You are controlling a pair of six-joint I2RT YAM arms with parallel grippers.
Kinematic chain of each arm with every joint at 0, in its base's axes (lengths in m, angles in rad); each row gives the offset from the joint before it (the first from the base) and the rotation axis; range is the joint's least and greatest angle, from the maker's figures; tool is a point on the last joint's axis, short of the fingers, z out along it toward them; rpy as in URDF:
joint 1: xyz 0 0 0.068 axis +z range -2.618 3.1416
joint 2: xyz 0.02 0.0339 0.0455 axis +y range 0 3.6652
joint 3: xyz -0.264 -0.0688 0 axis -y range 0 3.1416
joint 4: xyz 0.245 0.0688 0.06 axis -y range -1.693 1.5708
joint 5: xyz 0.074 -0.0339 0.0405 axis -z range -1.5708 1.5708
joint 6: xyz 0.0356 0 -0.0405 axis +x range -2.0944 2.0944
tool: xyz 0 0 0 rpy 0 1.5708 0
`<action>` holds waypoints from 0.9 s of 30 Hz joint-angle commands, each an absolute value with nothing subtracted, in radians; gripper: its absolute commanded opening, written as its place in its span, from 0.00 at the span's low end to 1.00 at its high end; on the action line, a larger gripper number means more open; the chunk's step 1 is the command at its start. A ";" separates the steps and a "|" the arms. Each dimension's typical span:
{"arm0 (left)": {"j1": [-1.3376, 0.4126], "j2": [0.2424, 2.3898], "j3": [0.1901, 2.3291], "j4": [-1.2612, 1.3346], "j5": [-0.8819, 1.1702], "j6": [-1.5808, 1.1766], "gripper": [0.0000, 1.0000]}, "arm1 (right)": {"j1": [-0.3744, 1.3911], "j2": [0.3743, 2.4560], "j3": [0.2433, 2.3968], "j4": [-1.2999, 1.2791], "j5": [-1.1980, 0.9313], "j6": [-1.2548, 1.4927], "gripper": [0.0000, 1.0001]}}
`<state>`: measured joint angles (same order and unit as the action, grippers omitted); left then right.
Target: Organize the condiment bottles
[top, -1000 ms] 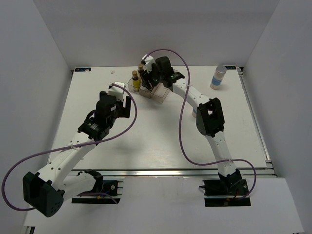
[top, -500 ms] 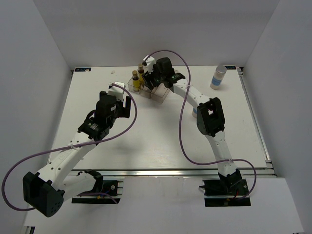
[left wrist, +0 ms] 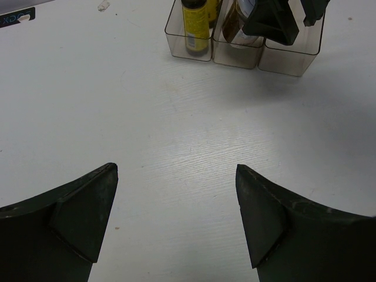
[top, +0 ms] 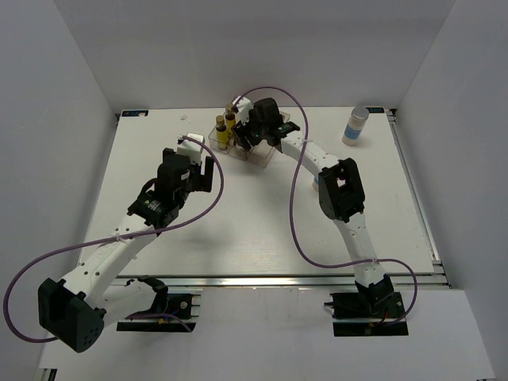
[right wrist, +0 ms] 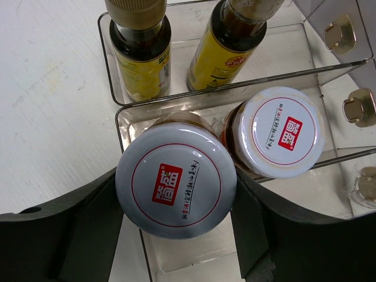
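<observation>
1. Condiment bottles mid-sort: two yellow bottles (right wrist: 140,59) stand side by side in the end compartment of the clear three-compartment tray (left wrist: 288,61).
2. Next door, in the middle compartment, a brown jar with a white lid (right wrist: 285,132) is in place. Your right gripper (right wrist: 176,182) is clamped on a second brown jar (right wrist: 176,167) just beside it, fingers flush against the lid. You cannot tell from these views whether that jar's base is down.
3. Left to do, by my reading: release that jar, then fetch the white cylinder with a blue band (top: 356,127). It stands alone at the far right of the table (left wrist: 176,117), well apart from the tray, whose third compartment shows no bottle.
4. Your left gripper (left wrist: 176,176) hangs over the table short of the tray, jaws apart, holding nothing.
</observation>
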<state>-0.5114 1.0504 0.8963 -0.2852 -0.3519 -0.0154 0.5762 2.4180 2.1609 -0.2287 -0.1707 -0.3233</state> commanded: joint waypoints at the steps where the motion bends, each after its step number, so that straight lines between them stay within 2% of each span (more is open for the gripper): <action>1: -0.503 1.051 0.893 -0.285 -0.353 -0.012 0.91 | 0.569 2.405 2.172 -0.126 -0.161 -0.334 0.31; 4: -0.503 1.054 0.893 -0.284 -0.350 -0.012 0.91 | 0.571 2.404 2.166 -0.123 -0.156 -0.328 0.55; 6: -0.502 1.055 0.894 -0.287 -0.350 -0.012 0.91 | 0.571 2.401 2.166 -0.121 -0.152 -0.324 0.64; 7: -0.500 1.055 0.894 -0.287 -0.350 -0.012 0.91 | 0.571 2.401 2.164 -0.121 -0.150 -0.321 0.64; 9: -0.500 1.057 0.893 -0.285 -0.350 -0.012 0.91 | 0.572 2.395 2.164 -0.121 -0.150 -0.318 0.72; 13: -0.499 1.057 0.893 -0.284 -0.348 -0.012 0.91 | 0.572 2.382 2.164 -0.126 -0.156 -0.305 0.75; 15: -0.497 1.058 0.893 -0.284 -0.350 -0.012 0.91 | 0.571 2.372 2.164 -0.132 -0.163 -0.295 0.81; 21: -0.495 1.061 0.890 -0.282 -0.350 -0.012 0.91 | 0.571 2.309 2.154 -0.164 -0.187 -0.264 0.79; 27: -0.494 1.051 0.890 -0.281 -0.331 -0.014 0.91 | 0.568 2.004 1.873 -0.130 -0.219 -0.186 0.78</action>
<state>-0.4992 1.0664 0.8959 -0.2859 -0.3500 -0.0151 0.5755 2.2196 1.9411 -0.1848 -0.1894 -0.2428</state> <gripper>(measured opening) 0.908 0.776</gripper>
